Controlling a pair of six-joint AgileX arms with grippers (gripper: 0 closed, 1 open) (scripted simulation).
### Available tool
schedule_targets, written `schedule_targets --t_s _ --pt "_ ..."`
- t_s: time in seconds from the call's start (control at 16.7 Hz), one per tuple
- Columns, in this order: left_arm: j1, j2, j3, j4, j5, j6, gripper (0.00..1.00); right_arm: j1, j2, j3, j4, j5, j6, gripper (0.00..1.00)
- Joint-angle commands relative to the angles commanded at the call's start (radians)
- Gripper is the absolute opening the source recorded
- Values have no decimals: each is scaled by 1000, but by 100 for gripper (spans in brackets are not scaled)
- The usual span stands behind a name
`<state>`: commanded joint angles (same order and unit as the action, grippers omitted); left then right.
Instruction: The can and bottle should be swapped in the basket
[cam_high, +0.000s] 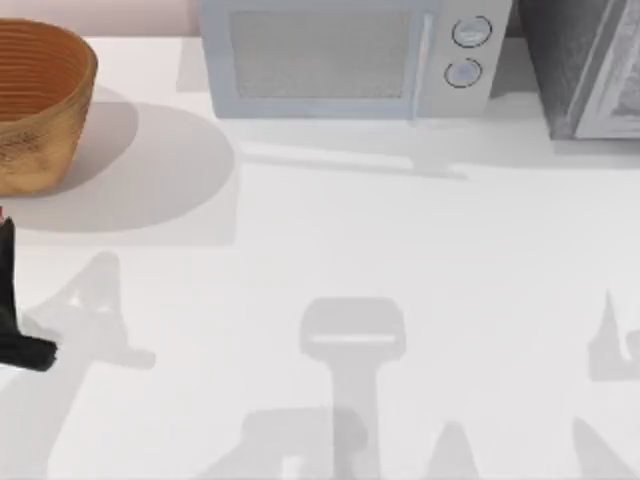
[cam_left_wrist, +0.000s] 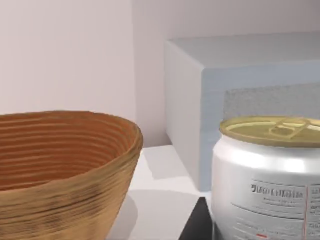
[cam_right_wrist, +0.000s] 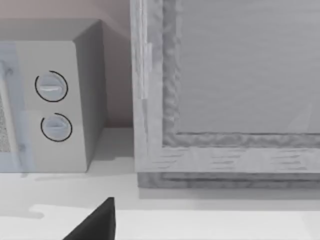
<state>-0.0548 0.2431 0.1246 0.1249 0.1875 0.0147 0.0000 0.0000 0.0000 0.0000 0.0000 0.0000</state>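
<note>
While the left gripper (cam_high: 8, 290) holds it, the can (cam_left_wrist: 267, 180) shows silver-white, gold-topped, beside the basket (cam_left_wrist: 60, 175).

A pale grey microwave (cam_high: 350, 55) stands beside a grey cabinet (cam_high: 590, 65).

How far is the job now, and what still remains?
Nothing looks done: the basket at the table's far left looks empty inside. In hand: the can sits right before the left wrist camera, beside the basket and the microwave; whether the left claw, at the table's left edge, grips it is unclear. Left: putting the can in the basket.
</note>
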Motion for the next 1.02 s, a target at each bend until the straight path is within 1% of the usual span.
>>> schedule_targets --t_s 0.24,0.54,1.02 --pt "-56 258 109 123 178 9 0 0 0 0 0 0 0 100" --pt "-121 552 230 269 369 11 0 0 0 0 0 0 0 100" --pt "-212 1024 409 510 641 -6 0 0 0 0 0 0 0 100"
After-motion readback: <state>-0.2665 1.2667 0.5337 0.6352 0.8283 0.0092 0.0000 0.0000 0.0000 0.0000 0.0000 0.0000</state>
